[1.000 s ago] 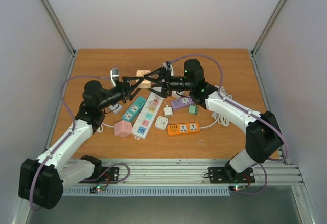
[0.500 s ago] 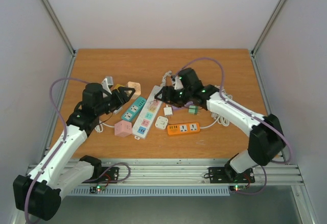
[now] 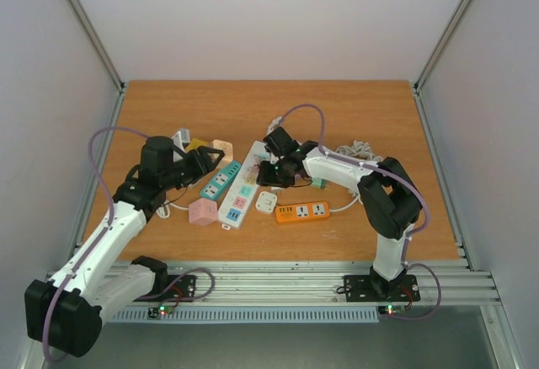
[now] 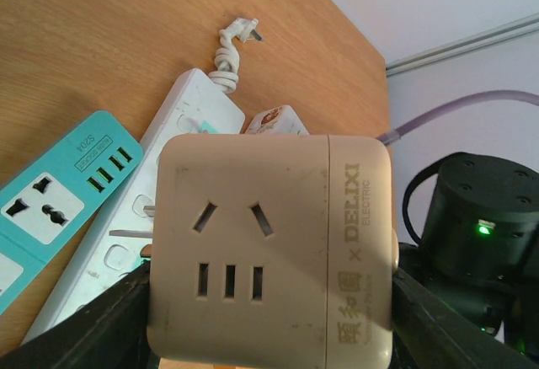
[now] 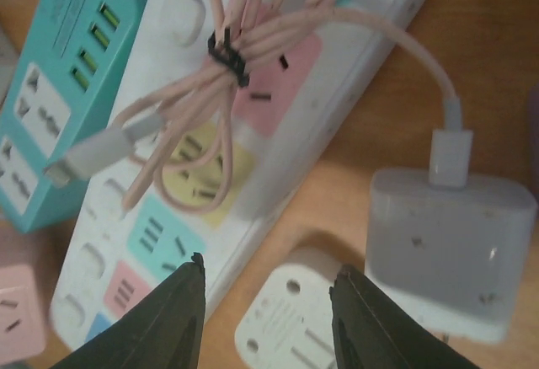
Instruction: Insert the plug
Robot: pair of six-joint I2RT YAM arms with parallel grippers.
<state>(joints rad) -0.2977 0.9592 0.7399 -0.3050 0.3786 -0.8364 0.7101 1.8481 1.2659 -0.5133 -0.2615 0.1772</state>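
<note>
Toward the left edge of the desk, seen from above, the left gripper (image 3: 208, 157) pinches a beige socket cube (image 3: 223, 147) clear of the wood, while the right gripper (image 3: 274, 173) is down over the clutter at mid-desk, by the long white strip (image 3: 240, 192). A second ago both arms met higher up and nearer the far edge, with the cube and the right gripper almost touching. Since then the left has drawn back and the right has dropped to the desk. From the left wrist, the cube fills the frame, squeezed between both fingers (image 4: 109, 323), its holes facing the camera. The hold seems to be near one end, so the push of a plug could twist it loose. From the right wrist, the fingers (image 5: 187, 306) stand spread and empty. The charger plug (image 5: 450, 251) lies on the wood just beside the strip, outside one finger, and a small white adapter (image 5: 290, 323) sits between them instead. Closing now would likely seize the adapter, and the bundled pink cable (image 5: 240, 57) lying on the strip could snag on lifting.
</note>
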